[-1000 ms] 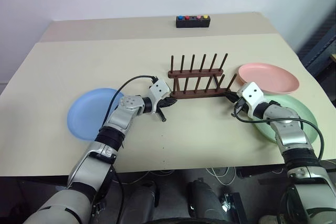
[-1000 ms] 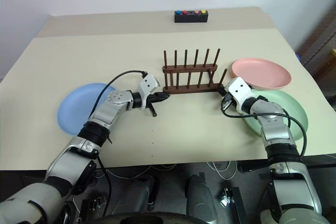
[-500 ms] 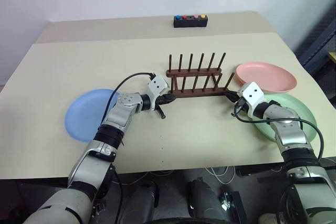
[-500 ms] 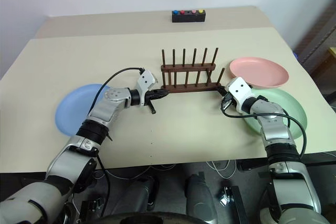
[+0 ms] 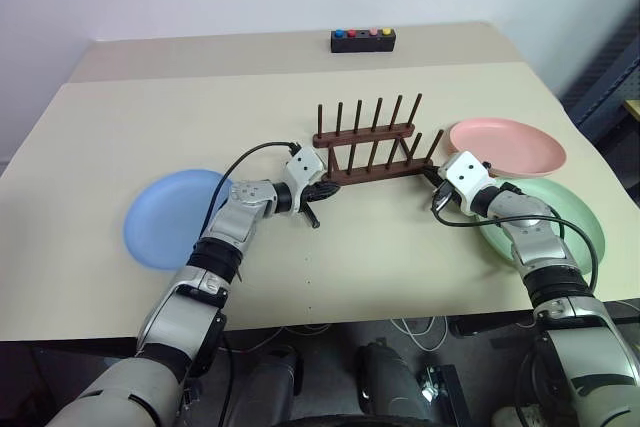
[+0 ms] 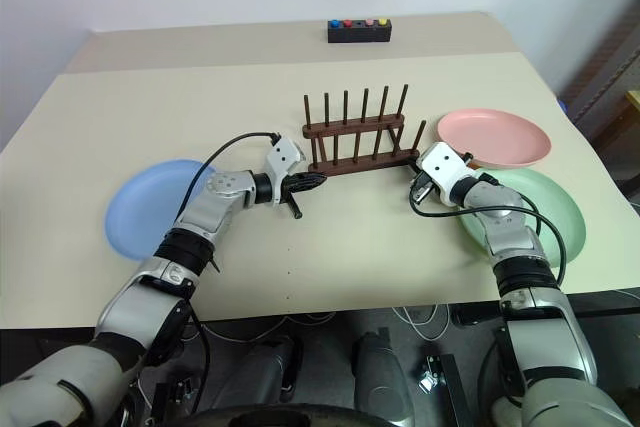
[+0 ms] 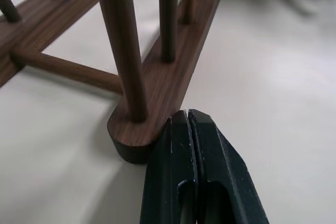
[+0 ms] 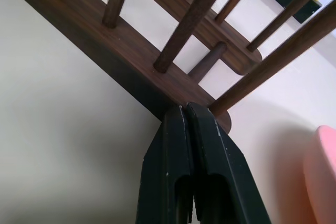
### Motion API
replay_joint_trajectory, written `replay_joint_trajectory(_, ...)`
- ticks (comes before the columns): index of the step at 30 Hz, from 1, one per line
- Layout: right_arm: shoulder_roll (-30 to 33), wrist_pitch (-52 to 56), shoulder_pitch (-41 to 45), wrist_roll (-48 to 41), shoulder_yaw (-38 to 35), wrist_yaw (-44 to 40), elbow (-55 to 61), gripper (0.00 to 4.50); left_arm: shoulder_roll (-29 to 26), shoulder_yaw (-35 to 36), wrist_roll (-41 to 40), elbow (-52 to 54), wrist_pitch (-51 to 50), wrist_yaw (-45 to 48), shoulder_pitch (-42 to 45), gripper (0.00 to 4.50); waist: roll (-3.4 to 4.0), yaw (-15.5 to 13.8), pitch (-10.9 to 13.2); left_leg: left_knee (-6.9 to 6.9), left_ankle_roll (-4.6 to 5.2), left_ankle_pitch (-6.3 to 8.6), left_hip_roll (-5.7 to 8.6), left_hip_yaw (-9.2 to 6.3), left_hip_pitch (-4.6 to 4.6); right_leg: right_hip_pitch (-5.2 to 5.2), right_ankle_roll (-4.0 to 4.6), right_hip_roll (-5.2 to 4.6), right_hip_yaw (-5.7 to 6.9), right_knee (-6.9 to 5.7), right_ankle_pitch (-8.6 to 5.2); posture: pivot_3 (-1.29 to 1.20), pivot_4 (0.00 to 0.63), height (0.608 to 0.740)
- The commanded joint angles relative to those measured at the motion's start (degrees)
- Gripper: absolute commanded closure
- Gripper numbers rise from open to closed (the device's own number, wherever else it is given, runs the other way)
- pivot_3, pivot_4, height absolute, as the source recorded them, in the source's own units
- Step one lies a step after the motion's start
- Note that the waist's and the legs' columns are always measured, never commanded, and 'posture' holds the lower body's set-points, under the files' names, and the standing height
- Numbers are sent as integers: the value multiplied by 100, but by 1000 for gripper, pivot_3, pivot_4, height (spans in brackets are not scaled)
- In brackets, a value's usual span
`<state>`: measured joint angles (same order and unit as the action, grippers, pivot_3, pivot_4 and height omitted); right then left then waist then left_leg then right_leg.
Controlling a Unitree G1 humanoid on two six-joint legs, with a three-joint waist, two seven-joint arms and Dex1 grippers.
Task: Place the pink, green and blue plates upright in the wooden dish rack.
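Note:
The wooden dish rack [image 5: 365, 144] stands empty mid-table, slightly askew, its right end farther back. My left gripper [image 5: 322, 190] is shut, its tips [image 7: 186, 116] touching the left end of the near rail [image 7: 157, 87]. My right gripper [image 5: 435, 179] is shut as well, its tips [image 8: 185, 107] pressed against the right end of the near rail [image 8: 105, 40]. The blue plate [image 5: 170, 217] lies flat at the left, beneath my left forearm. At the right lie the pink plate [image 5: 505, 147] and, nearer, the green plate [image 5: 560, 232] under my right forearm.
A black box with coloured buttons [image 5: 364, 41] sits at the table's far edge. A seam crosses the tabletop [image 5: 150, 127] behind the rack. The table's front edge runs close below both elbows.
My right gripper has pushed left and forward against the rack's right end, and the rack has swung so that this end sits farther back. My left gripper stays at the left end.

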<state>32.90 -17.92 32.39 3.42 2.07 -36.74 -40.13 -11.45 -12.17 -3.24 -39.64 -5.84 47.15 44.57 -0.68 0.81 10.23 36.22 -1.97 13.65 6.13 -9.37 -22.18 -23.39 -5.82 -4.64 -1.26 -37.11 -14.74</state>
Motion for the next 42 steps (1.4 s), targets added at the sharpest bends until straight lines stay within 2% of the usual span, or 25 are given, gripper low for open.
replay_joint_trajectory(1, -13, -91, 51, -22, -16, -12, 48, 4445, 51, 97, 23, -43, 233, -17, 203, 4500, 0, 1, 0, 0, 0, 0, 1, 0, 0, 0, 0, 0, 0, 0, 0, 0, 150, 740)
replay_joint_trajectory(12, -24, -32, -127, -129, -62, -96, 322, 4445, -6, 237, 128, -533, 576, -282, 425, 4500, 0, 3, 0, 0, 0, 0, 1, -1, 0, -1, -2, 0, 0, -1, 1, 0, 150, 740)
replay_joint_trajectory(19, -66, 155, -145, -481, -233, -256, 565, 4445, 100, 315, -44, -126, 439, -26, 236, 4500, 0, 3, 0, -2, 0, 0, 1, -1, 0, -1, -3, 0, 0, 0, 1, 0, 150, 740)
replay_joint_trajectory(23, -112, 638, -284, -1199, -511, -563, 1355, 4445, -6, 498, -981, 1034, -979, 952, -175, 4500, 1, 38, 0, -8, 0, 0, 0, -1, -1, -5, -3, -1, -2, -1, 1, 0, 150, 740)
replay_joint_trajectory(25, -120, 1147, -432, -1755, -672, -858, 1899, 4445, -62, 641, -1393, 1673, -1572, 1084, -355, 4500, 1, 39, 0, -11, 0, 0, -1, -2, -6, -11, -3, 0, -2, -2, 1, 0, 150, 740)
replay_joint_trajectory(28, -45, 1658, -659, -2142, -826, -1009, 2506, 3661, -107, 807, -1695, 2281, -1961, 998, -484, 3674, 1, 15, 0, -6, 0, 0, -2, -8, -8, -9, -2, 1, -1, -3, 1, 0, 150, 740)
replay_joint_trajectory(35, 546, 2445, -1140, -2351, -1179, -1111, 3601, 93, -567, 1008, -2262, 3237, -2688, 1196, -577, 102, 2, -8, 1, 0, 0, 0, 0, -5, -8, -6, -2, 0, -1, -1, 1, 0, 150, 740)
replay_joint_trajectory(38, 1074, 2770, -1142, -2333, -1364, -1213, 3873, 33, -826, 773, -2206, 3893, -2656, 1264, -791, 38, 3, -3, 2, -4, 0, 1, 0, -5, -10, -7, -2, -2, -1, 2, 1, 0, 150, 740)
replay_joint_trajectory(42, 1707, 2923, -710, -1937, -1357, -1160, 3338, 33, -841, 771, -2393, 4209, -2677, 1329, -822, 38, 2, -10, 2, -4, 2, 2, -1, 1, -10, -7, -2, -3, -3, 6, 1, 0, 150, 740)
